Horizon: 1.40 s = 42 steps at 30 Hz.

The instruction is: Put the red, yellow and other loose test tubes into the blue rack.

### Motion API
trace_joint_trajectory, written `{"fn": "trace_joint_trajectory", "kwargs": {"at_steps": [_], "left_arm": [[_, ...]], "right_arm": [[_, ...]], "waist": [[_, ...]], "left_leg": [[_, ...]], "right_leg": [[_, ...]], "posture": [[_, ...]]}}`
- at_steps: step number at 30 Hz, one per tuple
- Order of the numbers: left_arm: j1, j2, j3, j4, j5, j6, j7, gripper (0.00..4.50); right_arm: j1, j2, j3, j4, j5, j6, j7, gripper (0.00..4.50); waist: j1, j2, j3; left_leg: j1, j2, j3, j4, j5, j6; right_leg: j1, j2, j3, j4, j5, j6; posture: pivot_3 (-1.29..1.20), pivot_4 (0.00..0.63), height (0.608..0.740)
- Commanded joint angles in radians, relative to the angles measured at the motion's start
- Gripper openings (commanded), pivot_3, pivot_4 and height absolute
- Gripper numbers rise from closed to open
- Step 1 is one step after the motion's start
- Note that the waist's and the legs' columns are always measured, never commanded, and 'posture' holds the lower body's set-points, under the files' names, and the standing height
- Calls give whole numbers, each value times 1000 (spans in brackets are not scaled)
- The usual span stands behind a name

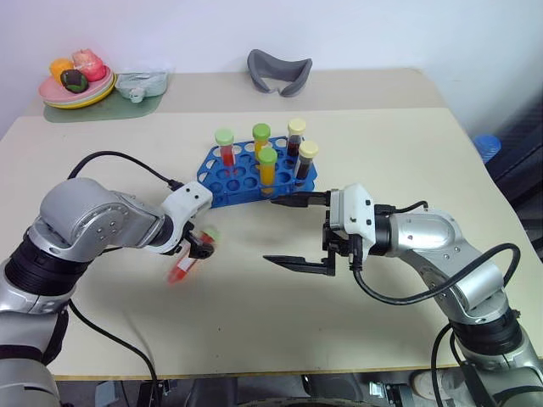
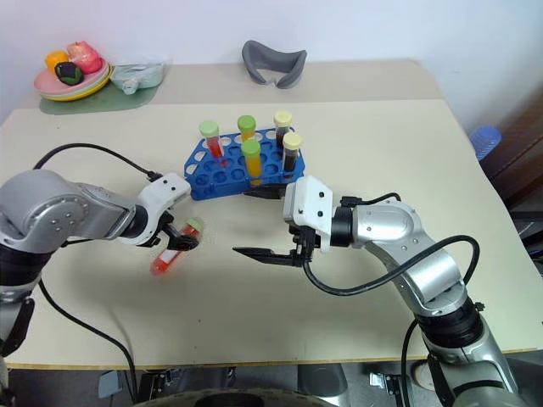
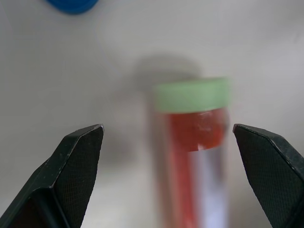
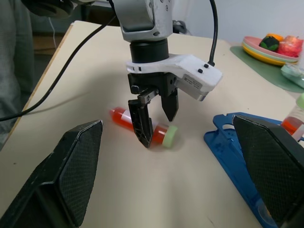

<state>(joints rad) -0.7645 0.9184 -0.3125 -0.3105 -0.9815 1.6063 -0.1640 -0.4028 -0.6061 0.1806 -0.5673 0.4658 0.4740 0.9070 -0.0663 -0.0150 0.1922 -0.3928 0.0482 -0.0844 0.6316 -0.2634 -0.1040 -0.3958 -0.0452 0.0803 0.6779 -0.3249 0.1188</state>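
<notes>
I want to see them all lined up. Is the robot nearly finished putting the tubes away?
Nearly. Five capped tubes already stand in the blue rack. One red tube lies loose on the table. The left gripper hangs over it, jaws open to either side, nothing gripped yet. The right gripper waits open beside the rack. Left to do: grab that tube and slot it in.

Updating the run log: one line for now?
left gripper: open, straddling red tube lying on table | right gripper: open, empty | rack: five tubes

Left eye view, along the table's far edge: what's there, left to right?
Plate of toy food → pale green packet → grey curved piece.
</notes>
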Motion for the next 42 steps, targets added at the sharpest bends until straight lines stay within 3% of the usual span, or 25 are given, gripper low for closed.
{"fn": "trace_joint_trajectory", "kwargs": {"at_steps": [1, 8, 15, 18, 24, 30, 35, 37, 42], "left_arm": [[-34, 30, -22, 14, -47, 8, 9, 4500], [-65, 98, -72, 39, -129, 8, 8, 4500], [-36, 134, -95, 76, -113, 8, 47, 4500], [-30, 119, -79, 97, -102, 8, 70, 3650], [-12, 92, -52, 131, -117, 8, 122, 806], [2, 84, -30, 143, -138, 8, 163, 764], [43, 9, 118, 168, -88, 8, 270, 764], [81, -17, 213, 95, 1, -99, 291, 764], [222, -93, 446, -61, 218, -578, 246, 764]], "right_arm": [[5, 9, -18, -49, 12, -4, -24, 4449], [18, 2, -13, -69, 19, 5, -40, 4449], [18, -3, -7, -58, 14, -7, -29, 4449], [21, -3, -1, -56, 8, -12, -27, 4500], [28, -4, 6, -61, 4, -15, -29, 4500], [27, -5, 8, -63, 0, -15, -29, 4500], [25, -4, 7, -62, -8, -16, -25, 4500], [27, -7, 2, -61, -9, -12, -27, 4500], [80, -7, -45, -26, -1, 66, -99, 4500]], "waist": [[0, 0, 0], [0, 0, 0], [0, 0, 0], [-1, 0, 0], [1, 0, 0], [0, 0, 0], [7, 2, -1], [12, 2, -1], [25, 0, 0]], "left_leg": [[0, 0, 0, 0, 0, 0], [0, 0, 0, 0, 0, 0], [0, 0, 0, 0, 0, 0], [0, 0, 0, 0, 0, 0], [0, 0, 0, 0, 0, 0], [1, 0, 0, 1, 0, 0], [2, 0, 0, 1, 0, 0], [3, 0, 0, 2, 0, 0], [1, 0, 0, 1, 0, -1]], "right_leg": [[0, 0, 0, 0, 0, 0], [0, 0, 0, 0, 0, 0], [0, 0, 0, 0, 0, 0], [0, 0, 0, 0, 0, 0], [0, 0, 0, 0, 0, 0], [1, 0, 0, 0, 0, 0], [3, 0, 0, 1, 0, 0], [3, 0, 0, 1, 0, 0], [1, 0, 0, 0, 0, 0]], "posture": [[0, 150, 740], [0, 150, 740], [0, 150, 740], [0, 150, 740], [0, 150, 740], [0, 150, 740], [0, 150, 740], [0, 150, 740], [0, 150, 740]]}}
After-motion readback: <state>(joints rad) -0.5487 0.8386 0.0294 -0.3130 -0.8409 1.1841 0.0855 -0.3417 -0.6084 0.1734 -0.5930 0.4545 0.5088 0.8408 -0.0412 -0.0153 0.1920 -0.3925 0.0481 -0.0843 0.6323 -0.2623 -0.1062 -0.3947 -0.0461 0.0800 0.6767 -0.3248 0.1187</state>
